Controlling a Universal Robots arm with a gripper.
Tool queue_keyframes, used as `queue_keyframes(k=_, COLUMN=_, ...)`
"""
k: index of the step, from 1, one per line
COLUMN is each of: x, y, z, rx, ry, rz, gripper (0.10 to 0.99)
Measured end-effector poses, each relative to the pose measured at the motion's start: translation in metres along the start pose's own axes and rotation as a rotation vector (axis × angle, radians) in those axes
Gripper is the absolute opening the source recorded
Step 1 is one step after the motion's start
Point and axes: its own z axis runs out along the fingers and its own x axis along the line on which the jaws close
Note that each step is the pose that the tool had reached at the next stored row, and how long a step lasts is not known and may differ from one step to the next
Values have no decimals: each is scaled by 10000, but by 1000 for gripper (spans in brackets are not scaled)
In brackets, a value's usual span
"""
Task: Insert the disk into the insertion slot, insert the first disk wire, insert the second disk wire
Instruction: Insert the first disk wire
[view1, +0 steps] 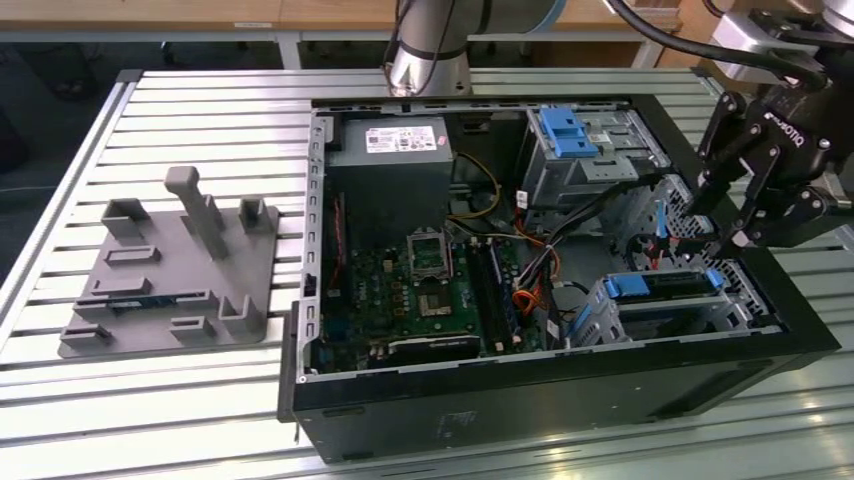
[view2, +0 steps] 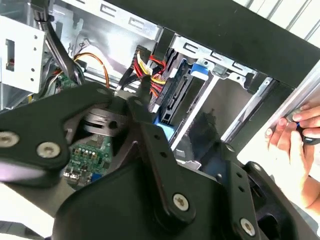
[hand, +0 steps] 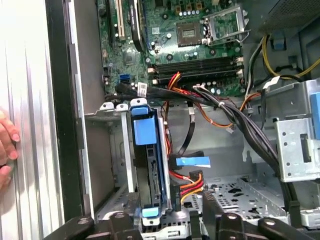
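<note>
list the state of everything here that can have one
computer case, open, side panel off
disk, seated in the insertion slot
insertion slot, filled by the disk
red and yellow wires, beside the disk, plugged or not cannot tell
processor socket, bare, no cooler on it
gripper, just above the insertion slot
hand, resting on the table

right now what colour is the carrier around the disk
Bright blue; the disk carrier shows best in the first wrist view.
</note>
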Motion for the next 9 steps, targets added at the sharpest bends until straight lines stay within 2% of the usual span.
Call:
queue_keyframes(k=1, x=-1, y=0, z=12, rx=2, ry=30, rz=1, gripper=604)
queue_keyframes(k=2, x=-2, y=0, z=20, rx=6, ry=60, rz=2, gripper=537)
queue_keyframes(k=3, x=-2, y=0, z=24, rx=8, ry=75, rz=3, gripper=537)
queue_keyframes(k=4, x=-3, y=0, z=27, rx=8, ry=77, rz=1, gripper=471)
queue_keyframes(k=9, x=-31, y=5, z=47, rx=18, ry=80, rz=-28, gripper=471)
